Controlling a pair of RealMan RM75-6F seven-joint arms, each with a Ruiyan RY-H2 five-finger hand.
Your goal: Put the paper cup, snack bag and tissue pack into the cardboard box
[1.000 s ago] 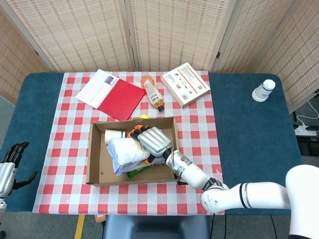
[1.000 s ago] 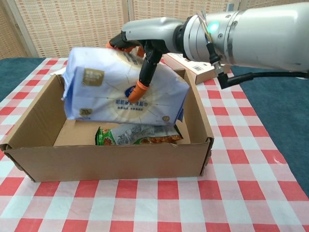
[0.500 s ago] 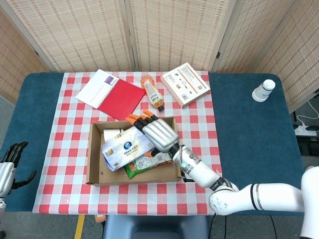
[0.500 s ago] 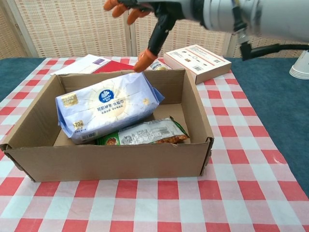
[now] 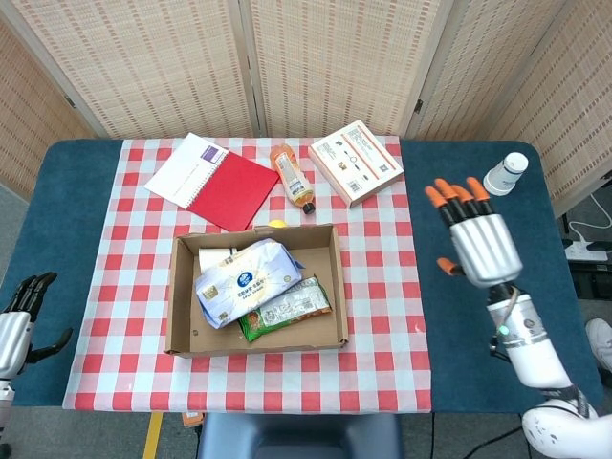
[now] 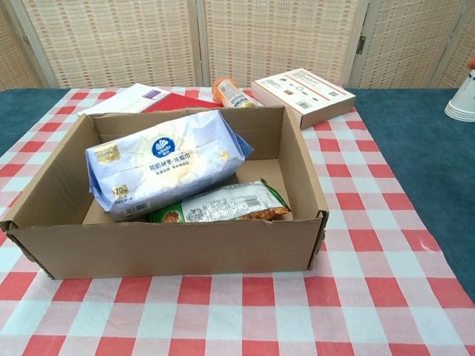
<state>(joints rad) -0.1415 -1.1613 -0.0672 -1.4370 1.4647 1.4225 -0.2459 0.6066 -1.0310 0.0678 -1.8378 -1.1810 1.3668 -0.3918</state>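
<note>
Table (image 5: 449, 335) with checked cloth (image 5: 382, 287), cardboard box (image 5: 337, 287) in the middle of it. The tissue pack (image 5: 244, 279) is already in the box, leaning on the snack bag (image 5: 287, 308) beside it. A white thing (image 5: 212, 258) sits behind the pack - can't tell what. The paper cup (image 5: 505, 173) is upside down on the bare blue top, far right, well apart from the box. My right hand (image 5: 481, 239) is near it, fingers spread, holding nothing. My left hand (image 5: 17, 320) is at the table's left edge, loose and empty. I judge the cup is next - come at its side wall, wrap lightly so the paper doesn't crush, lift clear, and set it in the free corner of the box, not on the pack
</note>
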